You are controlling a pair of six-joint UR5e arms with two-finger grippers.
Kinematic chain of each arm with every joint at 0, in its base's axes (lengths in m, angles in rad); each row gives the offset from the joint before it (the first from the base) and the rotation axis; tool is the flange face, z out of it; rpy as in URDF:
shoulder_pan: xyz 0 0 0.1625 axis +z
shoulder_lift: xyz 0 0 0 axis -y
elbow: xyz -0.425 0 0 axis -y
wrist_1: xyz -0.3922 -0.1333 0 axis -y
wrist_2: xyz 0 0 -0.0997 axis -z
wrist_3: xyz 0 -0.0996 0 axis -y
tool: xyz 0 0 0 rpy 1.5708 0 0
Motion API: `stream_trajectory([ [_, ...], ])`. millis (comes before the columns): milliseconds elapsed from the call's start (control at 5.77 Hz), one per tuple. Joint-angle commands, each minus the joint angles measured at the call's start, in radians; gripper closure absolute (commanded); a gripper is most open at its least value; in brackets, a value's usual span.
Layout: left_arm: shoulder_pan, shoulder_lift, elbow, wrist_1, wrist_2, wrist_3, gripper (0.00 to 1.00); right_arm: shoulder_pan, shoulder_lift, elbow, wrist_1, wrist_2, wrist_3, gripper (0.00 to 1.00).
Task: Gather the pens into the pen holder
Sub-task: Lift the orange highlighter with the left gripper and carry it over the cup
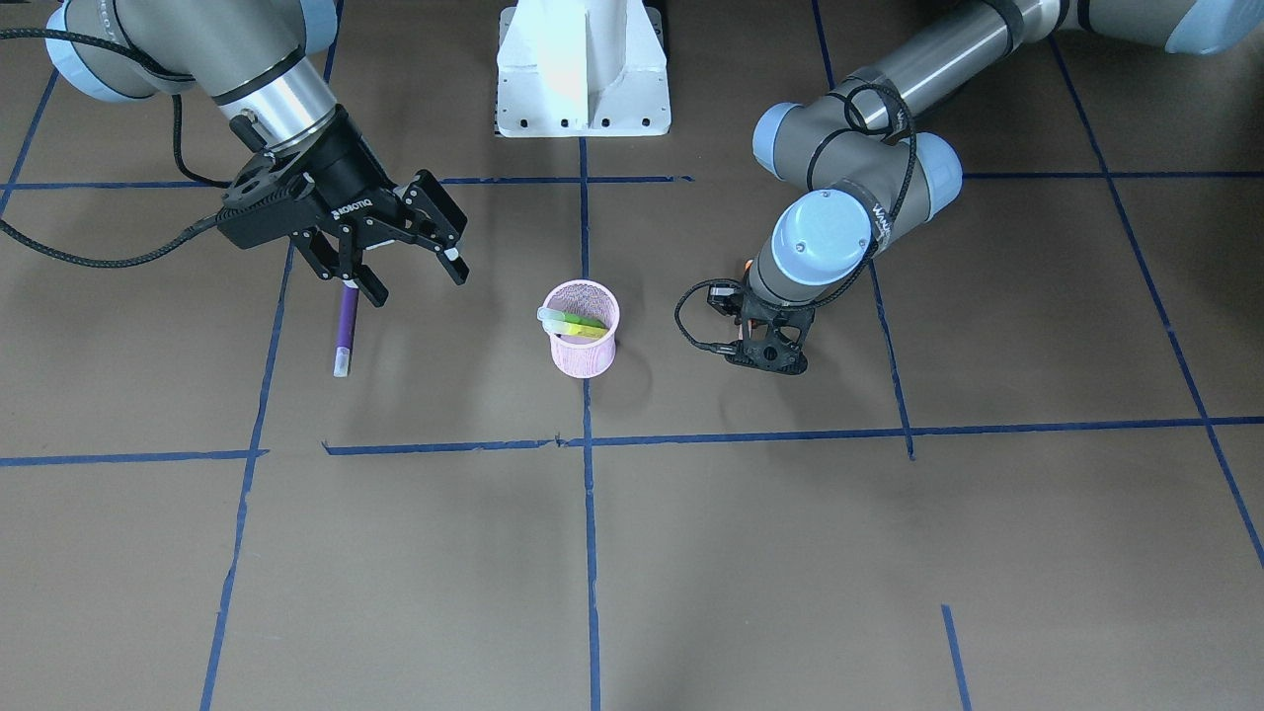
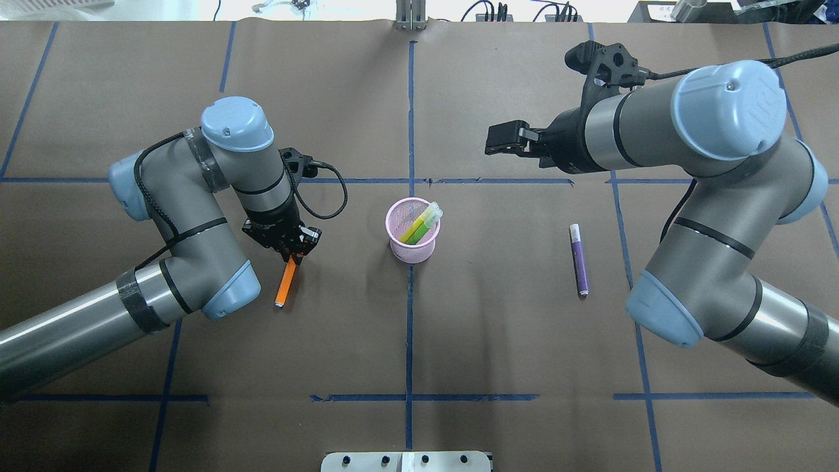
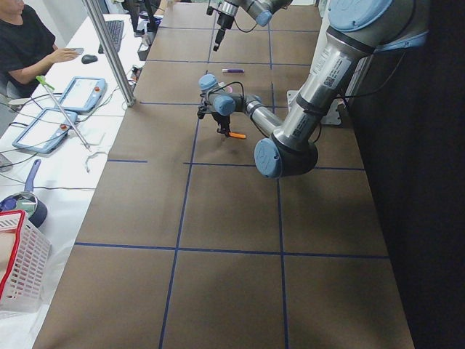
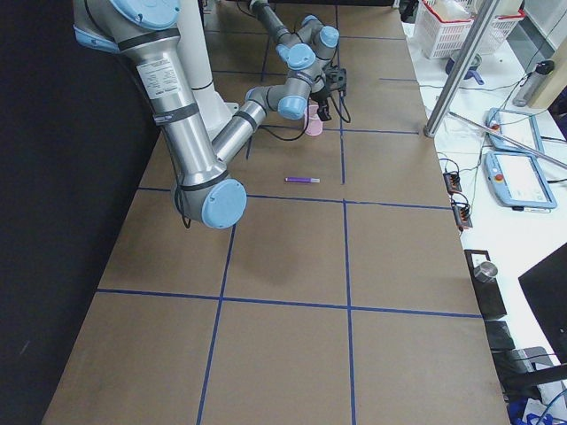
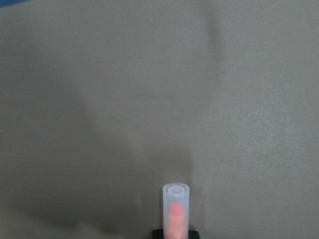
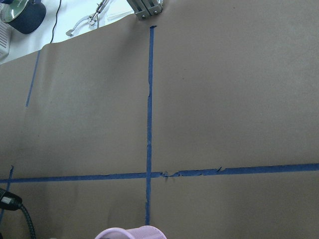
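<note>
The brown paper-covered table point(image 2: 498, 341), divided by blue tape lines, carries all task items in its central band.

The black two-finger left gripper point(image 2: 293, 254) is clamped on one end of the slim orange pen point(image 2: 284, 285). The pen slants away from the fingers with its pale translucent cap at the gripped end. Whether the cap touches the table cannot be told. Judgement: holding the pen by its end leaves the shaft free to enter the cup plain end first.

The black two-finger right gripper point(image 1: 416, 282) is raised, with fingers spread wide and nothing between them. It is near the slim purple pen point(image 1: 345, 331), which lies flat on the table, well apart from the cup. Judgement: this arm is staged for a later pick.

The small round pink wire-mesh pen holder point(image 2: 410, 252) stands upright on the centre tape line, between the arms and apparently reachable by both. It tapers slightly and has a rolled rim. The slim green pen point(image 2: 415, 229) leans inside it, with its pale cap above the rim.
</note>
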Motion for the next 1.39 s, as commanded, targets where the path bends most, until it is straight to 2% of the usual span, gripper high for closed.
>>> stream_trajectory([
  [0,-0.008,-0.009,-0.122,-0.02,0.011,-0.009,1.0,0.003,-0.003,0.007,0.001,0.001,0.0,0.0],
  [347,-0.002,-0.021,-0.284,-0.169,0.249,-0.221,1.0,0.003,-0.038,0.024,0.003,0.043,-0.015,0.0],
  [520,0.007,-0.031,-0.301,-0.241,0.387,-0.321,1.0,0.006,-0.047,0.034,0.003,0.071,-0.017,0.0],
  [867,0.118,-0.072,-0.286,-0.262,0.613,-0.392,1.0,0.018,-0.101,0.041,0.001,0.068,-0.011,0.0],
  [1040,0.133,-0.077,-0.281,-0.265,0.65,-0.429,1.0,0.03,-0.112,0.038,-0.008,0.077,-0.015,0.0],
  [1213,0.188,-0.075,-0.265,-0.318,0.737,-0.451,1.0,0.03,-0.112,0.035,-0.013,0.081,-0.023,0.0],
])
